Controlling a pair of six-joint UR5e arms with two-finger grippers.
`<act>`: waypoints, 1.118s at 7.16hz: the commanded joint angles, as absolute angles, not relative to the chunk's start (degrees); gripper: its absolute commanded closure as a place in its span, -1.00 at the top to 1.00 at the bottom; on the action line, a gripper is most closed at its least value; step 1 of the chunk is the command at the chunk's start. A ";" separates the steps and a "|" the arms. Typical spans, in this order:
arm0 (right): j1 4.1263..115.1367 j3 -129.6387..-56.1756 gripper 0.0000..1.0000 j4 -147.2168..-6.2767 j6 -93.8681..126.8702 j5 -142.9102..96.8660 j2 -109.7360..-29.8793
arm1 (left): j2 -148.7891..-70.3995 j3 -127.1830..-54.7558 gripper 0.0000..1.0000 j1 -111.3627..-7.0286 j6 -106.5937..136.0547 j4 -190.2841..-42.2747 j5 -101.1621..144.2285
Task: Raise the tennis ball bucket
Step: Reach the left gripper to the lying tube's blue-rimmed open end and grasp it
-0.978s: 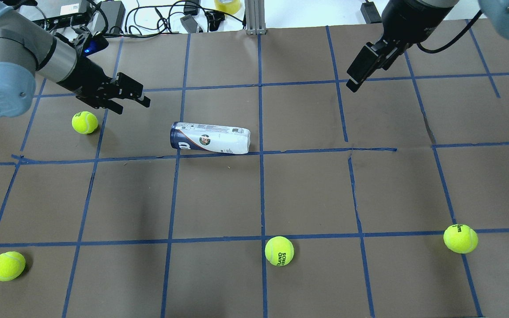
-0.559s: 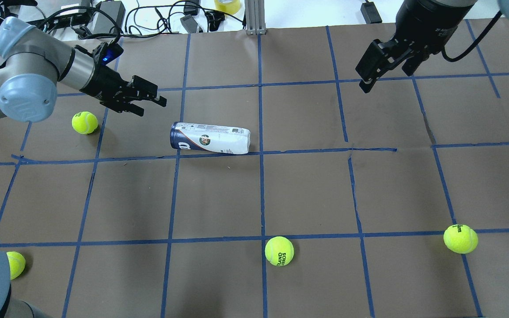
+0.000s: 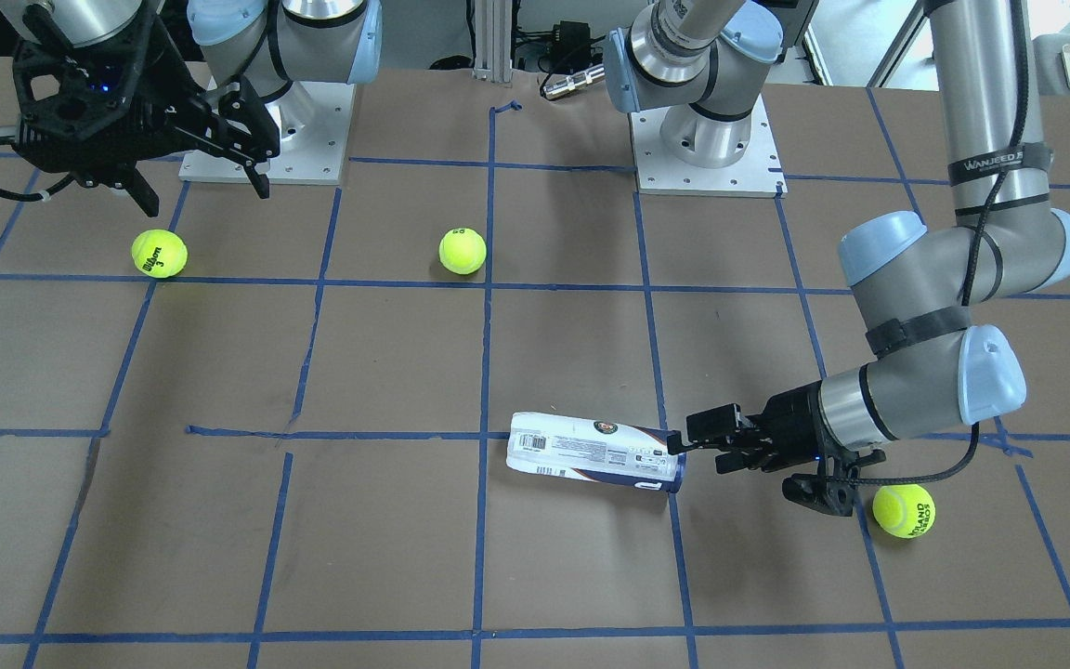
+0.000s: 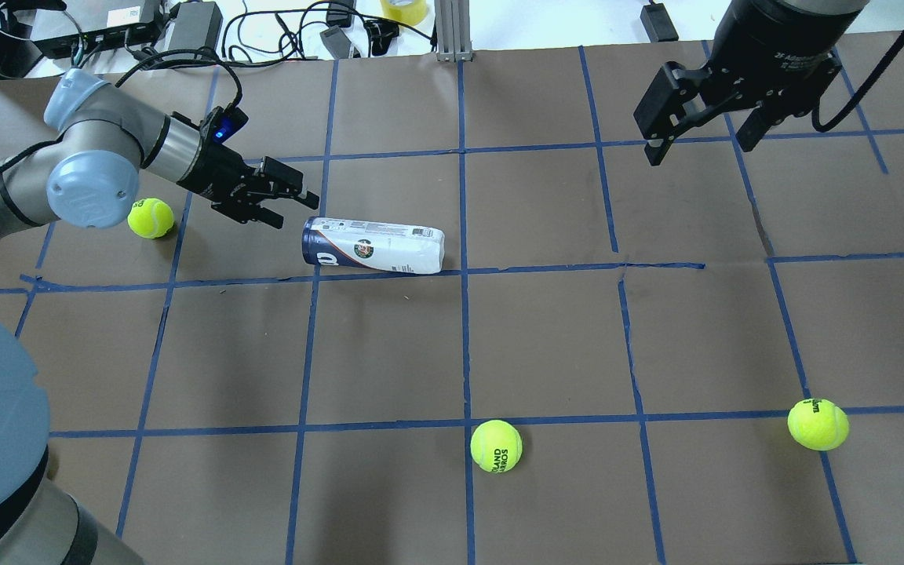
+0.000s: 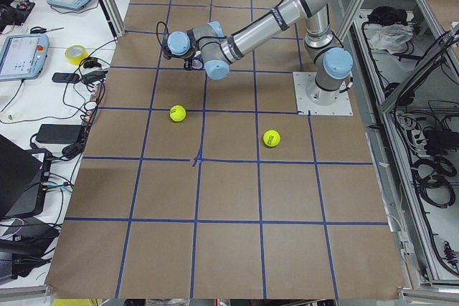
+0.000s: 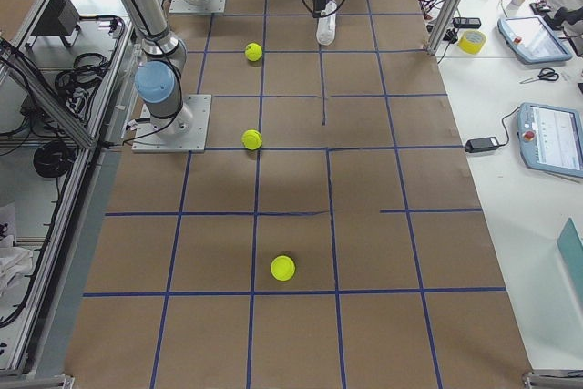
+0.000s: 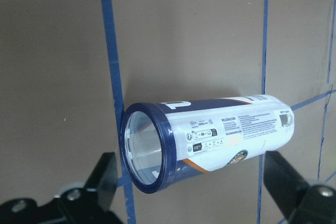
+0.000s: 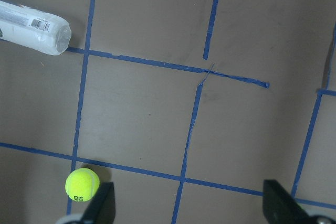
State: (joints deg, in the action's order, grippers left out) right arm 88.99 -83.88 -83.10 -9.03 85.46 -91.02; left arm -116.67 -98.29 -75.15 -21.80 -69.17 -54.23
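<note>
Brown paper table [image 4: 546,337], blue tape grid. Bucket [image 4: 373,246] lies on its side toward the far edge, left of middle, with its long axis along that edge and its navy end facing the left edge. Left gripper [image 4: 295,210] is just off that end, fingers spread, empty, not touching. Right gripper [image 4: 697,149] is near the far right corner, well apart, also spread. The left arm looks better placed.

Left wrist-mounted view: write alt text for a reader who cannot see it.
The tennis ball bucket lies on its side on the brown table with blue tape lines, navy-rimmed end toward the camera. The left gripper is open, its dark fingers at the bottom edge on either side of the bucket, not touching it.
</note>
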 commanded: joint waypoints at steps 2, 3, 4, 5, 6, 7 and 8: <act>89.03 -84.02 1.00 -82.88 -4.66 85.78 -91.85 | -117.33 -100.46 1.00 -76.90 -21.45 -69.17 -52.74; 89.03 -84.20 1.00 -82.79 -4.83 85.69 -91.76 | -117.51 -100.63 1.00 -76.99 -21.45 -69.34 -52.13; 89.03 -84.98 1.00 -82.88 -4.92 85.69 -91.93 | -117.51 -101.16 0.86 -76.99 -21.18 -69.52 -52.12; 89.03 -85.43 1.00 -82.88 -4.92 85.69 -91.85 | -117.51 -101.34 0.05 -76.99 -21.09 -69.43 -52.21; 89.03 -85.43 1.00 -82.88 -4.92 85.69 -91.85 | -117.51 -100.99 -0.99 -76.99 -21.01 -69.09 -52.38; 89.03 -85.52 1.00 -82.88 -5.10 85.69 -91.85 | -117.42 -100.73 -1.00 -76.99 -21.01 -69.00 -52.82; 88.95 -85.52 1.00 -82.97 -5.18 85.69 -91.76 | -117.07 -99.94 -1.00 -76.99 -19.00 -69.26 -53.00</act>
State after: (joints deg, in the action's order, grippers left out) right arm 89.03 -85.46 -82.90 -5.06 85.69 -91.82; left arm -117.36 -100.63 -76.99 -20.53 -69.12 -52.70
